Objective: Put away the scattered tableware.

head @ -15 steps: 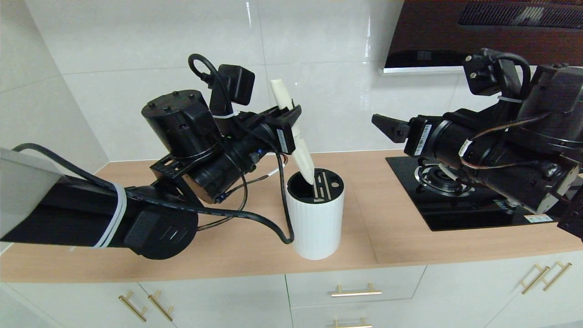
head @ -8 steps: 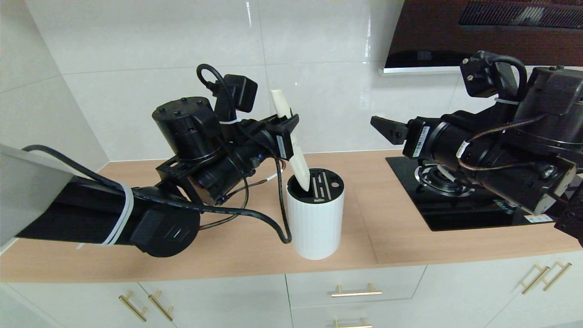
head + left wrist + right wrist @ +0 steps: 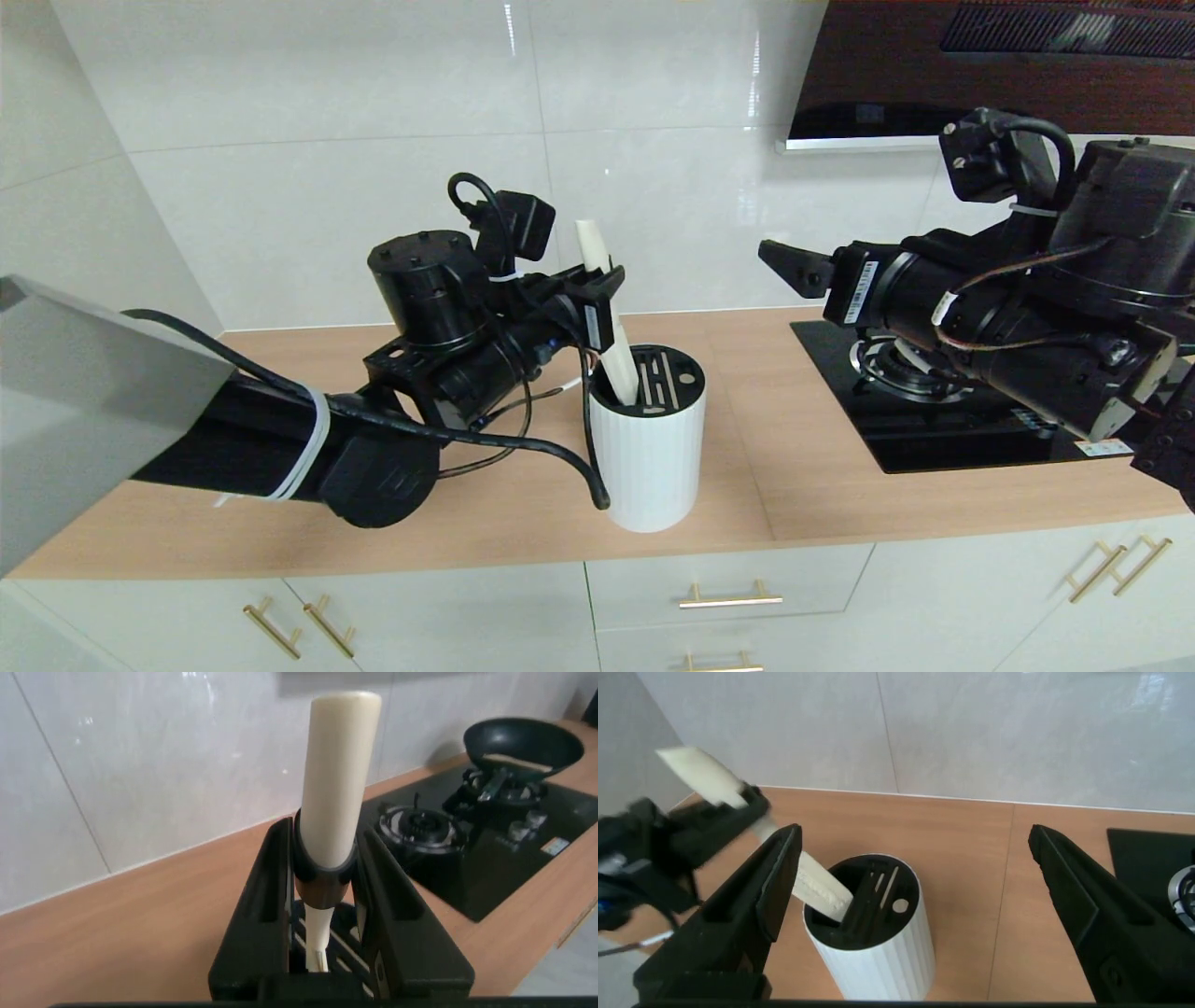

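A cream-handled utensil (image 3: pixel 590 250) stands tilted, its lower end inside the large opening of the white ribbed holder (image 3: pixel 649 457) on the wooden counter. My left gripper (image 3: pixel 597 294) is shut on the utensil's handle just above the holder's rim. In the left wrist view the handle (image 3: pixel 336 784) rises between the black fingers (image 3: pixel 266 891). My right gripper (image 3: pixel 780 257) hangs open to the right of the holder, above the counter, holding nothing. The right wrist view looks down on the holder (image 3: pixel 868 929), the utensil (image 3: pixel 817 882) and the left gripper (image 3: pixel 701 831).
A black hob (image 3: pixel 934 420) sits at the counter's right, with a dark pan (image 3: pixel 523 742) on a burner. A tiled wall (image 3: pixel 327 140) runs close behind. A range hood (image 3: pixel 934 65) hangs at the upper right. The counter's front edge lies just before the holder.
My left gripper has come down and slightly right with the utensil, pushing its lower end deeper into the holder. The right gripper has barely moved.
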You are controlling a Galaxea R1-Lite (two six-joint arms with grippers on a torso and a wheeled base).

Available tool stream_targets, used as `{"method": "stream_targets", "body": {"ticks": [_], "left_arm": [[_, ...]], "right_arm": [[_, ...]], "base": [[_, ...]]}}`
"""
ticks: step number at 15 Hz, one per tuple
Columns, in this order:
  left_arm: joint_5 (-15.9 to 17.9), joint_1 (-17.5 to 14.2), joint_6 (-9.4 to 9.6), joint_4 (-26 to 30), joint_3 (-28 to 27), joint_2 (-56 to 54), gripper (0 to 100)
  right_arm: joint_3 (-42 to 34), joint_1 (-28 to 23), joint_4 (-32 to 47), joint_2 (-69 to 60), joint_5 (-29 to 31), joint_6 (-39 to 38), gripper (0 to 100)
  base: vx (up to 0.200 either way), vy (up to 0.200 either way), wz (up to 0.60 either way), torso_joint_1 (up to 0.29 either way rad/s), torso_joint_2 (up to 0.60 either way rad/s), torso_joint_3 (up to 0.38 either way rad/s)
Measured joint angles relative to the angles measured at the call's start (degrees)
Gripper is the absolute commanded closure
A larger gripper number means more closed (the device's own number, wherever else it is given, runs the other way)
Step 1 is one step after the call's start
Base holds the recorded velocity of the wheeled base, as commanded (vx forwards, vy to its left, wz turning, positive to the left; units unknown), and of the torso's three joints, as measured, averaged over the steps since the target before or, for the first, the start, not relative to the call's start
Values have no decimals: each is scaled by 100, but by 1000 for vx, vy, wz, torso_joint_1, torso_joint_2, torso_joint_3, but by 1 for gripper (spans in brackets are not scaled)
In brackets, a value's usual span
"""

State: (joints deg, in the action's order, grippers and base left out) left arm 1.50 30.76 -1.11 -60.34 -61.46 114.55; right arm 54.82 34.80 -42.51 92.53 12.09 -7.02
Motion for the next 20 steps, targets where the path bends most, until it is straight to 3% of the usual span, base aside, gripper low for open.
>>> {"method": "stream_targets", "body": {"ticks": [9, 14, 20], "left_arm": [[-72, 0, -4, -121, -199, 678, 100], [-145, 17, -33, -94, -118, 411, 100], [-150, 330, -59, -156, 243, -28, 100]], "right_arm": [[-2, 0, -2, 28, 2, 0, 0], [-5, 0, 0, 44, 2, -1, 0], [-5, 0, 0, 67, 2, 7, 0]], "base": [[0, 0, 0, 0, 0, 0], [0, 0, 0, 0, 0, 0], [0, 0, 0, 0, 0, 0]]}}
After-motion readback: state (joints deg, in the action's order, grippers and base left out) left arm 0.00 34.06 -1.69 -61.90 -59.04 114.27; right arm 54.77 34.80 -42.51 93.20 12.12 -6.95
